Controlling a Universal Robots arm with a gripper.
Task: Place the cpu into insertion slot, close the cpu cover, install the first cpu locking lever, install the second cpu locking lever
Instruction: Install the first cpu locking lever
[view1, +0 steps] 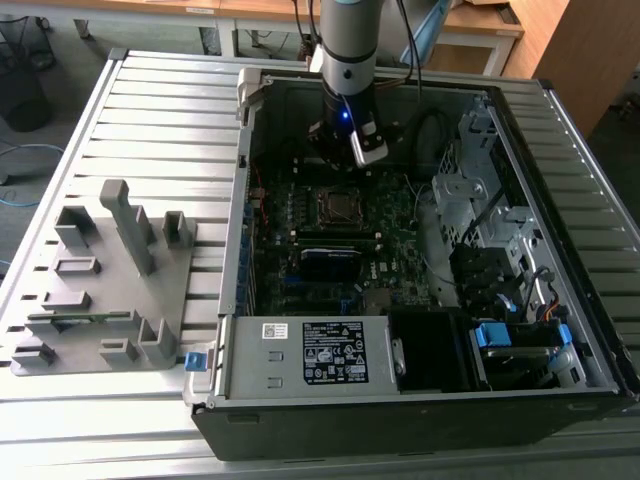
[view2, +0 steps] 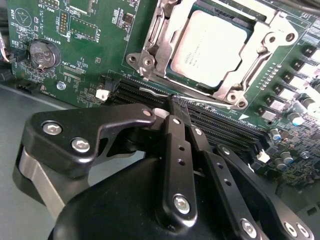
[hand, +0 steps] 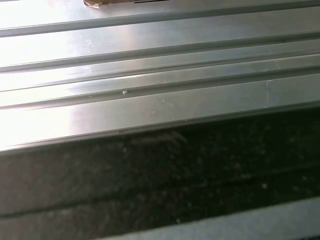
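Although the cpu already lies flat in its socket on the motherboard, with the cpu cover down around it as a silvery frame, the locking work looks unfinished. In the second wrist view a thin lever runs along one side of the frame, but whether it is hooked under its catch cannot be told. Just beside the socket run the dark memory slots, and further off sits a round coin battery.

The gripper hangs close over those slots, near the socket's edge; its black fingers are drawn together to a narrow tip with nothing between them. In the exterior view the arm stands upright inside the open computer case, above the socket, while a grey fixture tray rests well apart on the slatted table.

By this judgement the step in hand is a locking lever, which calls for a precise press with the closed tip onto the thin wire, sweeping it under its hook without slipping onto the board.
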